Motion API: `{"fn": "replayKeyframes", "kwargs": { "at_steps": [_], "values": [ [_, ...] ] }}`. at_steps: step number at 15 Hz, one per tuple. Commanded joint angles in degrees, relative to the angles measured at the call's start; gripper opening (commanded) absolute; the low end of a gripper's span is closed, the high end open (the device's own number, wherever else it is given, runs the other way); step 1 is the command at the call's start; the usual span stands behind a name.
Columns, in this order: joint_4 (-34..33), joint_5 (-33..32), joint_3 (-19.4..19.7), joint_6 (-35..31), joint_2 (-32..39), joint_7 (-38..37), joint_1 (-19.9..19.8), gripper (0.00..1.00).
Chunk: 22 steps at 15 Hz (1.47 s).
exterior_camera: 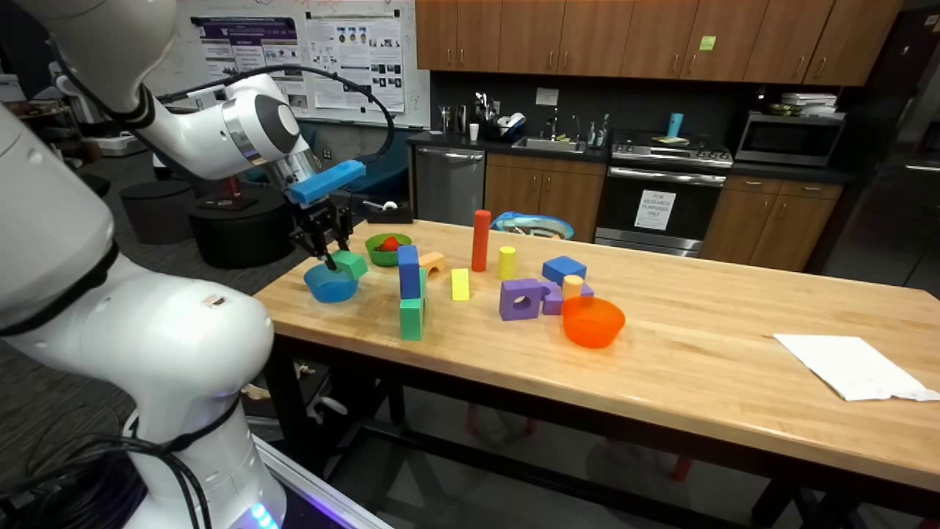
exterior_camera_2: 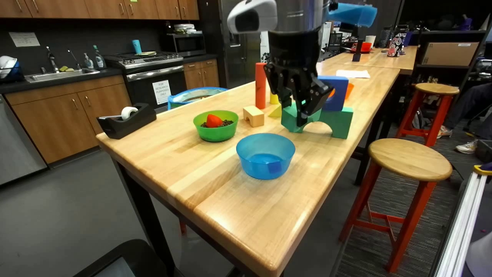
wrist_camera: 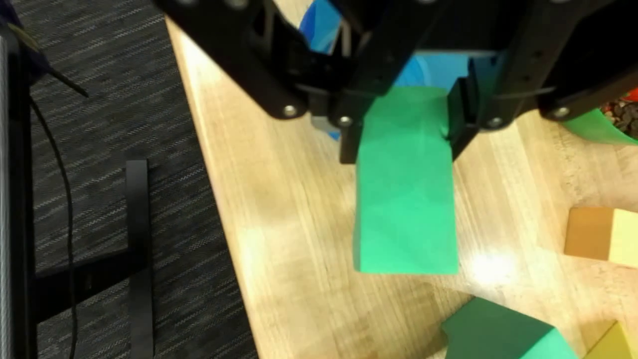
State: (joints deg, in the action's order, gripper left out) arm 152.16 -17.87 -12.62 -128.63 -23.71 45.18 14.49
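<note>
My gripper (wrist_camera: 403, 147) is shut on a green block (wrist_camera: 406, 214), its fingers pressed on either side of one end in the wrist view. The rest of the block juts out past the fingertips. In both exterior views the gripper (exterior_camera: 338, 261) hangs above the table with the block (exterior_camera: 352, 264). A translucent blue bowl (exterior_camera_2: 265, 161) stands close by, partly behind the gripper in the wrist view. On the bowl's other side from the table end, a green arch block (exterior_camera_2: 343, 122) stands with a blue block (exterior_camera_2: 335, 92) upright on it.
A green bowl (exterior_camera_2: 215, 134) holds a red piece and dark bits. Around the middle stand an orange arch (exterior_camera: 432, 260), a yellow wedge (exterior_camera: 460, 285), a red cylinder (exterior_camera: 480, 241), a yellow cylinder (exterior_camera: 507, 263), purple blocks (exterior_camera: 510, 294) and an orange bowl (exterior_camera: 592, 327). A tape dispenser (exterior_camera_2: 127, 123) sits at a corner.
</note>
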Motion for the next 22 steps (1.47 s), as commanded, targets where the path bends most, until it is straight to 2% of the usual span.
{"fn": "replayKeyframes", "kwargs": {
  "at_steps": [1,6,12,18,22],
  "values": [
    [-1.17,-1.70,-1.26,5.68,-5.17,-5.65,1.55,0.16],
    [-5.32,-1.43,-1.23,15.17,-10.44,-12.60,2.29,0.16],
    [-10.47,0.16,4.15,24.71,-14.89,-16.59,1.14,0.16],
    [-12.58,2.82,12.59,25.38,-15.65,-16.15,-1.43,0.16],
    [-12.68,5.07,16.59,24.10,-14.84,-15.58,-3.31,0.16]
  ]
}}
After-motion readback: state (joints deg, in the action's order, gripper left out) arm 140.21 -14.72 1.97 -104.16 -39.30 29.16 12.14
